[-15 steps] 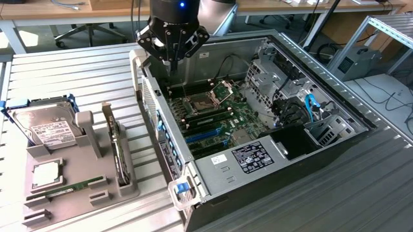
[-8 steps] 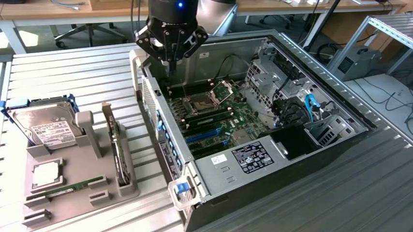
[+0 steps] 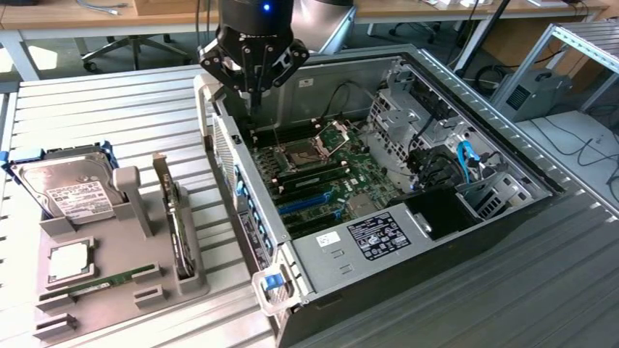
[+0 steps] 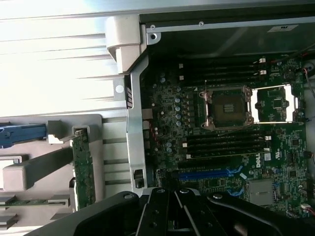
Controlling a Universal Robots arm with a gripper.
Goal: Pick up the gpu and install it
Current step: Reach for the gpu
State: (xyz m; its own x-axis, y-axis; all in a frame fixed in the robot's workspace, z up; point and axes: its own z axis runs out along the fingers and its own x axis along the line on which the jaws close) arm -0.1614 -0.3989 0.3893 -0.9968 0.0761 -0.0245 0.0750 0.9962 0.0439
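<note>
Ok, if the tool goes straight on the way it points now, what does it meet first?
The tool would probably meet the motherboard, near the ends of the black memory slots beside the case wall; depth is unclear.

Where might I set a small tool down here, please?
The slatted table is bare beyond the grey parts holder, beside the computer case, and on the exterior view's lower right. The holder and the case's inside are crowded.

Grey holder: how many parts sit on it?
4: hard drive at the far end, silvery square chip in front of it, green memory stick nearest the camera, gpu on edge beside the computer case. None seems hidden.
</note>
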